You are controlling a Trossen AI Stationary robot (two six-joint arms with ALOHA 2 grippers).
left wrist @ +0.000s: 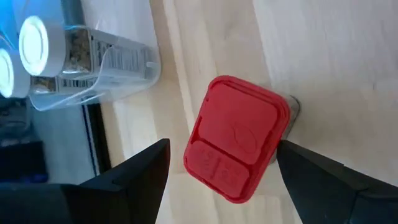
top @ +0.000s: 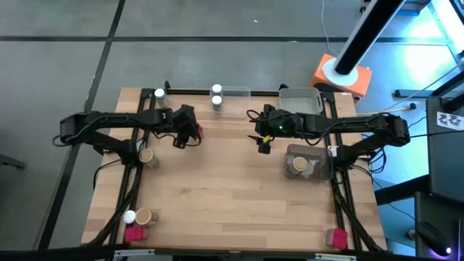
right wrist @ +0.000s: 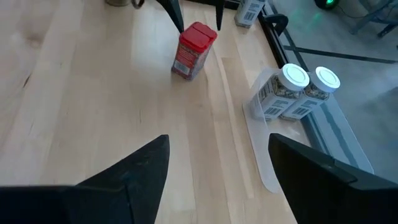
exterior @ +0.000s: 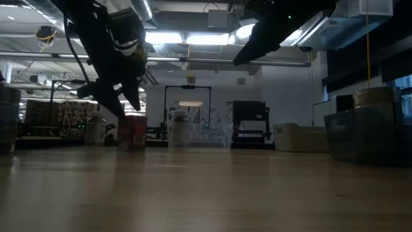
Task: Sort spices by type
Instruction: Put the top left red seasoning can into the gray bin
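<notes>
A red boxy packet [left wrist: 239, 140] stands upright on its base on the table, left of centre [top: 198, 132]. My left gripper [left wrist: 223, 144] is open above it, one finger on each side of its lid, apart from it as far as I can see. My right gripper [right wrist: 217, 168] is open over bare wood near the table's middle [top: 262, 141]. Two white-lidded jars [right wrist: 301, 87] stand in a clear tray [top: 235, 92] at the far edge. One tan jar [top: 299, 165] sits in a dark tray [top: 312, 154] on the right.
A white-lidded jar [top: 159, 94] stands at the far left and a tan jar [top: 147, 156] below my left arm. At the near left corner are a white-lidded jar [top: 129, 216], a tan jar [top: 143, 216] and a red packet [top: 135, 233]. Another red packet [top: 336, 238] stands near right. A grey tray [top: 301, 98] sits far right.
</notes>
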